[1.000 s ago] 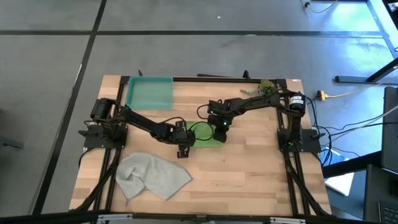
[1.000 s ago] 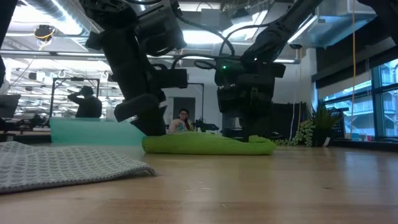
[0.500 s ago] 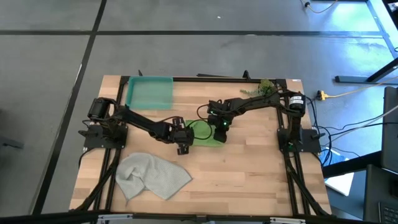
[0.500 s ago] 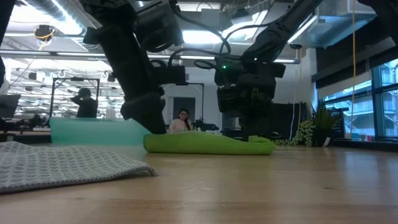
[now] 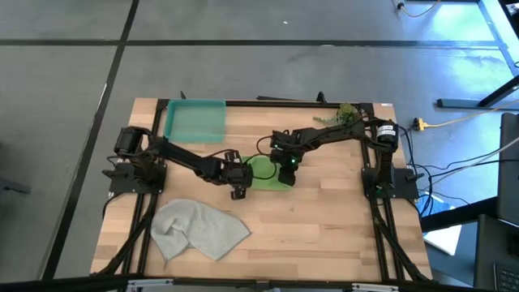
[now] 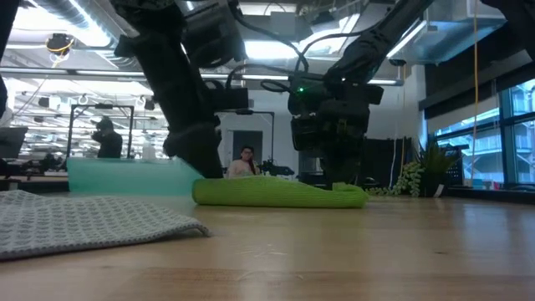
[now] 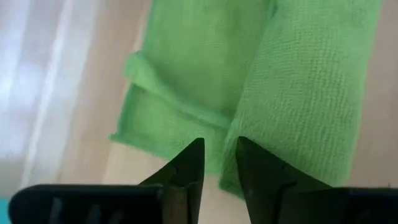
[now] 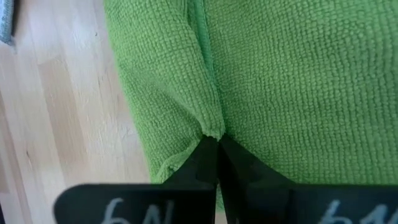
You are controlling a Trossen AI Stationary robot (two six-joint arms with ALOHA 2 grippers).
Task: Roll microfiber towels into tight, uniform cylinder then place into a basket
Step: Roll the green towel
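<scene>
Grey floor point(image 5: 243, 65) around the table — windows point(image 6: 485, 142), ceiling lights point(image 6: 276, 50) beyond.

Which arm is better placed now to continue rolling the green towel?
Probably the right: the right gripper is shut on the green towel's fold, while the left gripper stands slightly open at its edge, holding nothing.

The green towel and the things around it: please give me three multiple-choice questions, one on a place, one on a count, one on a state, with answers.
1. Where is the basket?
A. far left corner of the table
B. near right corner
C. under the grey towel

2. How many towels lie on the table?
A. one
B. two
C. three

3. What is the right gripper doing?
A. hanging open
B. shut on the green towel
C. holding the basket

Answers: 1 A, the high view shows it there. 2 B, green towel and grey towel. 3 B, its fingers pinch a fold.
</scene>
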